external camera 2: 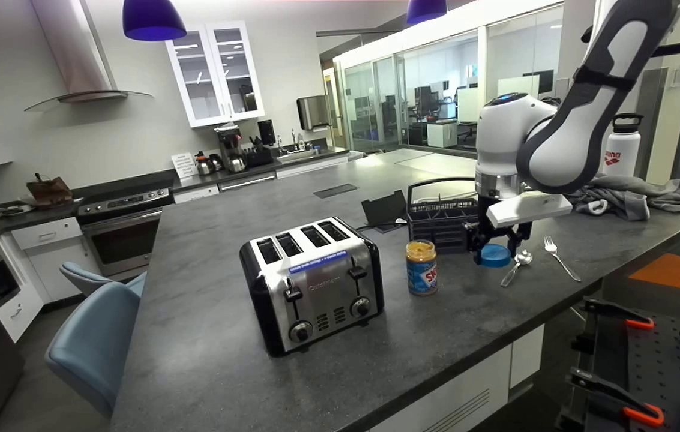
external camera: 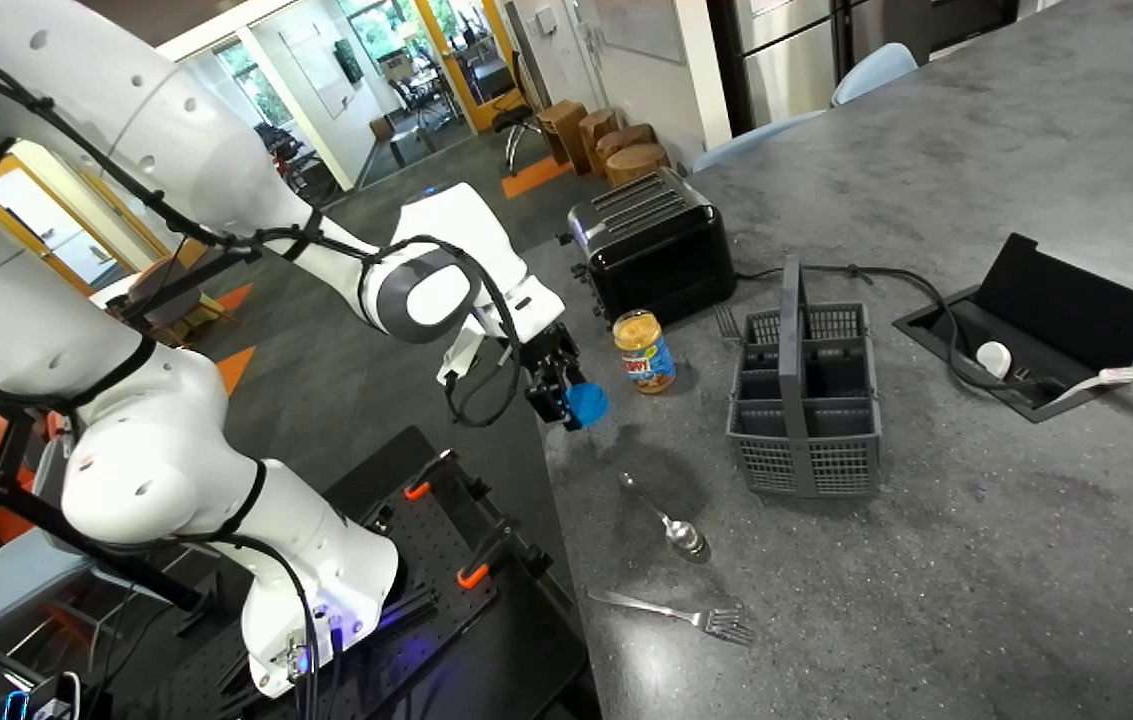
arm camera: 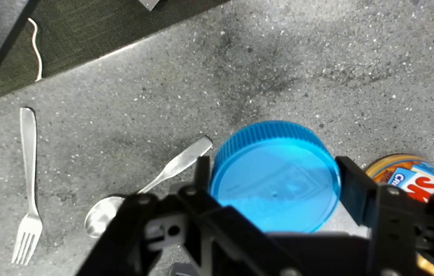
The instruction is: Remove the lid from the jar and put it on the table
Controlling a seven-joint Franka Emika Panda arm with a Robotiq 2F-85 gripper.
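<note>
Blue plastic lid (arm camera: pixel 278 184), gripped between black fingers (arm camera: pixel 356 188), one pressed to each side of its rim. Hangs above the grey bench (external camera: pixel 976 560), near its straight edge, raised off the surface and apart from the jar (external camera 2: pixel 422 276). Past the lid in the wrist view: steel spoon (arm camera: pixel 180 161), lying flat on the bench, handle pointing toward the lid. Near the spoon, not touching it: fork (arm camera: pixel 29 165), also flat. On the lid's other side: jar. Stands upright on the bench, blue-labelled and tan inside, mouth uncovered in both exterior views. Past the jar and apart from it: toaster (external camera 2: pixel 327 300), four-slotted, black and steel. Farther in from the edge: dark grey caddy (external camera: pixel 816 465), upright, divided into compartments, handle raised. Between toaster and caddy, in an exterior view: tines of a second fork (external camera: pixel 726 322). Deeper across the bench: black box (external camera: pixel 1076 310), sunk into the surface, flap tilted up, cord (external camera: pixel 911 285) leading in from beside the toaster. Also on the bench, in an exterior view: crumpled grey cloth (external camera 2: pixel 634 195), with a white bottle (external camera 2: pixel 623 153) just behind. Along a side: blue chairs (external camera 2: pixel 93 342). Well beyond: oven (external camera 2: pixel 129 237), coffee maker (external camera 2: pixel 230 144), cabinet (external camera 2: pixel 219 78), range hood (external camera 2: pixel 75 48) and glass partition (external camera 2: pixel 448 78).
</note>
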